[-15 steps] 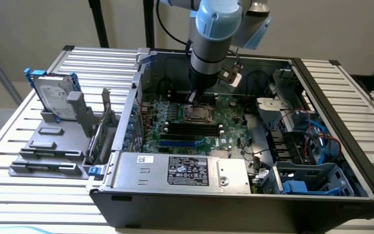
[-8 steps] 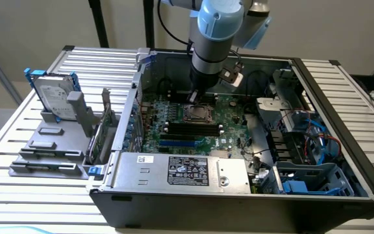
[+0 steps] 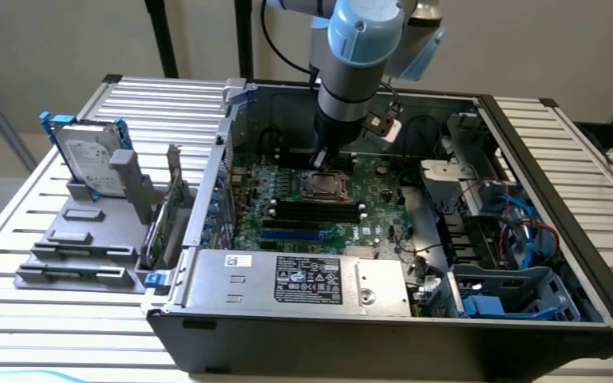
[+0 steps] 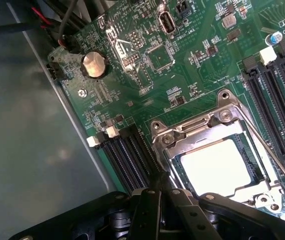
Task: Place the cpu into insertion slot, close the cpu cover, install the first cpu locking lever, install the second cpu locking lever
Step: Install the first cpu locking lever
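power supply [image 3: 301, 279]: silver box with label sticker, nearest edge of the open case [image 3: 562, 239], front of the board.
drive cage [image 3: 509, 291]: blue-grey plastic, front corner on the exterior view's right, blue cables above it.
bracket rack [image 3: 83, 247]: grey holder on the slatted tabletop [image 3: 29, 311], exterior view's left of the case; hard drive [image 3: 88, 159] stands upright in it.
motherboard [image 4: 182, 65]: green, flat on the case floor; coin cell [image 4: 94, 65] near its edge.
memory slots [image 3: 318, 211]: long black rows between power supply and socket.
insertion slot [image 4: 262, 172]: square socket, silvery rim, mid-board just beyond the memory slots.
cpu [image 4: 216, 167]: pale square, seated flat in the insertion slot.
cpu cover [image 4: 197, 127]: metal frame lies down over the socket, cpu showing through its window.
locking lever [image 4: 270, 155]: thin rod runs along one side of the socket; cannot tell if latched.
gripper [image 4: 158, 192]: black fingers [image 4: 150, 210] together, nothing held, tips at the socket edge beside the cover corner, near a memory slot end.
arm [image 3: 354, 72]: blue-grey, comes down vertically into the case over the socket's far side.
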You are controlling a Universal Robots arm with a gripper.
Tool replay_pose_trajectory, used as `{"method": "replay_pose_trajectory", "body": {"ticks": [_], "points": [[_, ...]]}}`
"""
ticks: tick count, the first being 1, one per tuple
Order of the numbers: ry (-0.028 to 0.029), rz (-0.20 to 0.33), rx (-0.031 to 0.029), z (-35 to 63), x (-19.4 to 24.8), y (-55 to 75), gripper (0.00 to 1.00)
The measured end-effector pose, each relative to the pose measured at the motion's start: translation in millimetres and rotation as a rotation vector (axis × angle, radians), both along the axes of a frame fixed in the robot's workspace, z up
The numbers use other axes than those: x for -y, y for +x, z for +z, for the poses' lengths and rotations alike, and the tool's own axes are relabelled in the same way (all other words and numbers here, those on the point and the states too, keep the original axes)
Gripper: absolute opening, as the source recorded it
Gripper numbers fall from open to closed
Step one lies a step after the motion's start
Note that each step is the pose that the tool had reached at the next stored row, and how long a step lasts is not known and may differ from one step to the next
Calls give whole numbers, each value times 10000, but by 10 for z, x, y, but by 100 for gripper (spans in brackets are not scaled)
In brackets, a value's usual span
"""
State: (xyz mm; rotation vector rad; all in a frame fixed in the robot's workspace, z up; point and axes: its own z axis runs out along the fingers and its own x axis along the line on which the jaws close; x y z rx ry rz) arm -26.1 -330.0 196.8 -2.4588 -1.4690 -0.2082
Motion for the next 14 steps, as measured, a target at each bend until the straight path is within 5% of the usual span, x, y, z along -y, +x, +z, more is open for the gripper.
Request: {"method": "replay_pose_trajectory", "body": {"ticks": [14], "points": [[-26, 45, 96, -40, 1, 10, 11]]}}
